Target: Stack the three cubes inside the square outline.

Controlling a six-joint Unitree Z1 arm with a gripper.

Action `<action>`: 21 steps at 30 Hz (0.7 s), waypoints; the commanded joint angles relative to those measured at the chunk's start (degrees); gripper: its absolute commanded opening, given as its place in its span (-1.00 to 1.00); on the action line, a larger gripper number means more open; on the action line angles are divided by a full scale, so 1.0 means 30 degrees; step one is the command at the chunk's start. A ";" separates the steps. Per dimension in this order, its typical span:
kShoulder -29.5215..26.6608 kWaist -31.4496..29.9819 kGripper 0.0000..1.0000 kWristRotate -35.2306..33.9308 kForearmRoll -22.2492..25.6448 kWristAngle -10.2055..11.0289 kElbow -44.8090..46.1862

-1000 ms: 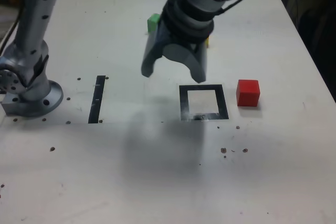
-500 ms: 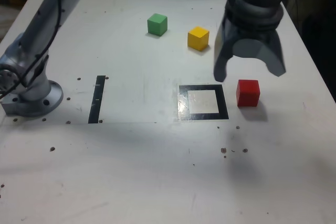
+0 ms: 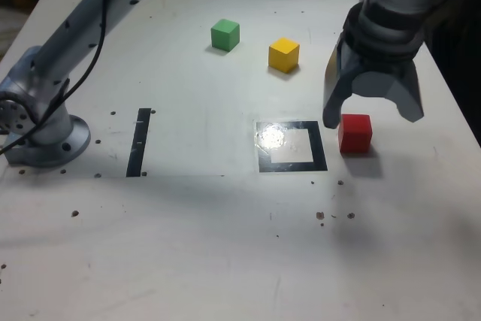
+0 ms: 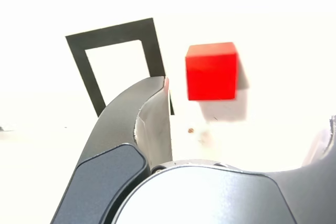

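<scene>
Right now, shows the square outline [image 3: 293, 167] flat on the white table [image 3: 188, 246], with the straight tape strip [image 3: 138, 144] well apart toward the exterior view's left. Has the red cube [image 3: 355, 134] just outside the outline, at the exterior view's right. Hovers near that cube with the gripper [image 3: 374, 119] spread wide. Farther back, has the yellow cube [image 3: 283, 56], then the green cube [image 3: 225, 35], both on the table.

White tabletop [image 3: 173, 246], dark surroundings, reflected glare [image 3: 271, 137]
</scene>
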 commanded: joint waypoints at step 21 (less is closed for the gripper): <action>0.1086 0.0777 0.62 -0.0154 -0.0928 -0.0556 0.1494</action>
